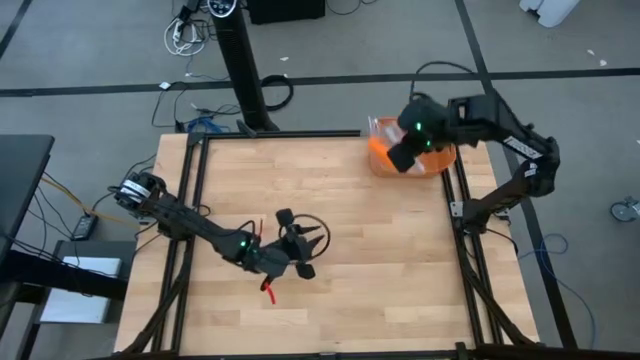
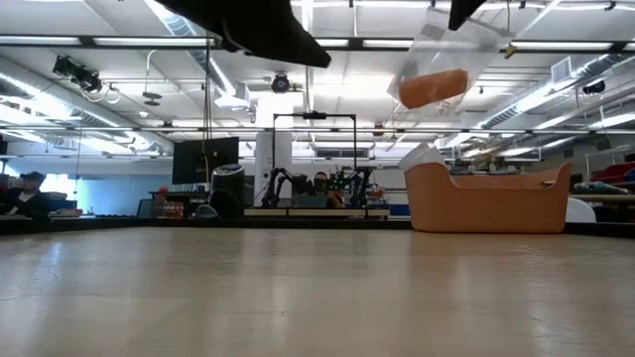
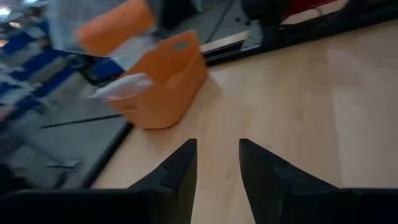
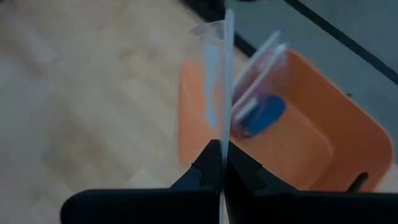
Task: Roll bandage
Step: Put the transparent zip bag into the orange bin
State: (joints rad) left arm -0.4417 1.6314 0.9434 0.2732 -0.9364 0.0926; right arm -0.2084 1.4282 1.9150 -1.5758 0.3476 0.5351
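The bandage shows as a short orange roll inside a clear plastic bag that hangs from the right gripper, just below its fingers and up in the air above the orange bin. In the right wrist view the two dark fingers are pressed together on the bag's thin top edge, which runs straight out from between them as a pale upright sheet; no gap shows between the fingers. Just beyond the fingers lies the open bin, with more clear bags and a blue item inside it. In the high view this gripper hovers over the bin at the far right corner of the table.

The left gripper holds nothing: its fingers stand a little apart with bare table showing between them. Ahead and off to the left of those fingers, well apart from them, sits the bin, a white-edged bag sticking out of it, and above that the orange roll hanging in its bag. In the high view the left gripper is over the near-middle of the table, its fingers pointing toward the right side of the table. Just behind the gripper, beside the wrist, a small red piece shows against the wood; what it is cannot be told.
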